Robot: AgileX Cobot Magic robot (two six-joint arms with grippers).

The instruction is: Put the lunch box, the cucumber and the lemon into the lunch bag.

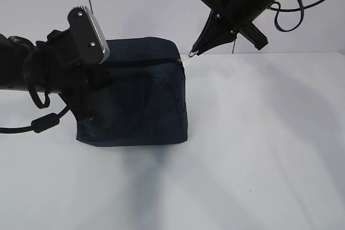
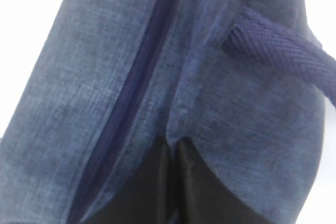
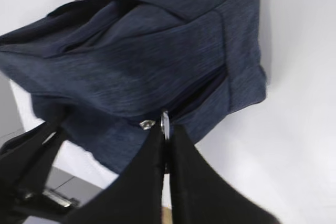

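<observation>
The dark navy lunch bag (image 1: 137, 100) stands on the white table, left of centre. My left gripper (image 2: 174, 148) is shut on a fold of its fabric at the bag's left end, beside the zipper (image 2: 139, 87) and a strap handle (image 2: 286, 56). My right gripper (image 1: 194, 52) comes down from the upper right and is shut on the silver ring pull (image 3: 165, 119) at the bag's top right corner. The zipper line (image 1: 141, 62) along the top looks shut. The lunch box, the cucumber and the lemon are out of view.
The white table (image 1: 259, 149) spreads out to the right of the bag and in front of it. My left arm (image 1: 54, 65) and its cable (image 1: 43, 122) crowd the left side. A grey wall stands behind.
</observation>
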